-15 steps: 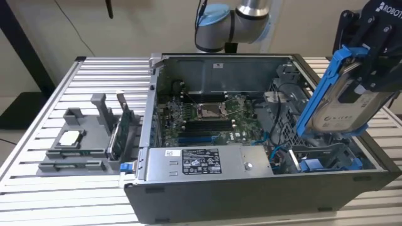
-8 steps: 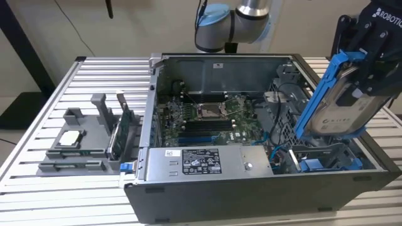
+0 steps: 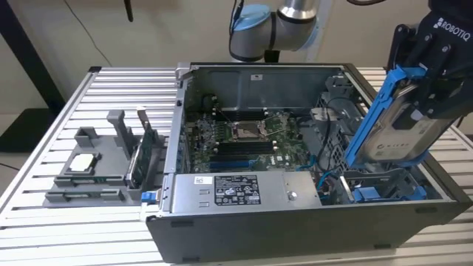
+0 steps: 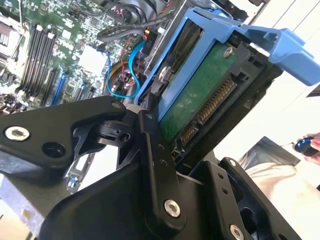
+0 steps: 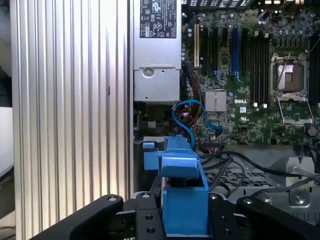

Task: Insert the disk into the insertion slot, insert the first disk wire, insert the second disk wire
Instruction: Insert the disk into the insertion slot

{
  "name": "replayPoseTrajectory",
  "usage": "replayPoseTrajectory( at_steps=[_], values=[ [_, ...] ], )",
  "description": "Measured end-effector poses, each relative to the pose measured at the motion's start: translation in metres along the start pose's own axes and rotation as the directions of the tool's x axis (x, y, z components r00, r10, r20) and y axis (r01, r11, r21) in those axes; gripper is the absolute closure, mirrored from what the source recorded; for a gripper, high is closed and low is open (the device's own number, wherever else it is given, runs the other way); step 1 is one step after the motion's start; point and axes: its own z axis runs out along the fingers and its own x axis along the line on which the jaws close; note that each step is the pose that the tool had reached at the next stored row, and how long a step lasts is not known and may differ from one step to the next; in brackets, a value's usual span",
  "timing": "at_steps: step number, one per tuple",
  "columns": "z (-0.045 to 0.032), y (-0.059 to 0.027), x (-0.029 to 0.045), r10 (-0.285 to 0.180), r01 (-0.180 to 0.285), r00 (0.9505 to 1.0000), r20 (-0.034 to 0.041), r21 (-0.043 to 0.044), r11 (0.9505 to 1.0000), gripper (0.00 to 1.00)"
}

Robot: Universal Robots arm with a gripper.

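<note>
My gripper (image 3: 427,100) is shut on the disk (image 3: 402,127), a silver-grey drive in a bright blue carrier frame. I hold it tilted on edge above the right end of the open computer case in the exterior view. Its lower end hangs just over the insertion slot (image 3: 384,185), a dark grey bay with blue fittings. In the second wrist view the disk's green underside (image 4: 200,100) and connector show between my black fingers (image 4: 152,145). In the first wrist view the blue carrier (image 5: 182,195) sits between the finger links. Thin blue wires (image 5: 187,117) loop inside the case beside the bay.
The grey labelled power-supply box (image 3: 236,191) fills the case's near side, next to the slot. The green motherboard (image 3: 244,138) lies behind it. A grey fixture (image 3: 96,166) with parts stands on the slatted metal table (image 3: 74,105) at the exterior view's left.
</note>
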Motion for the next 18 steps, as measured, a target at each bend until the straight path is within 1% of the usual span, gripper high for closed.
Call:
replayPoseTrajectory(
  at_steps=[8, 18],
  values=[
    [0.0076, -0.0005, 0.0, 0.0, 0.0, 1.0, -0.0001, 0.0, 1.0, 0.67],
    [0.0192, -0.0029, -0.0001, 0.0, 0.0, 1.0, -0.0001, 0.0, 1.0, 0.67]
  ],
)
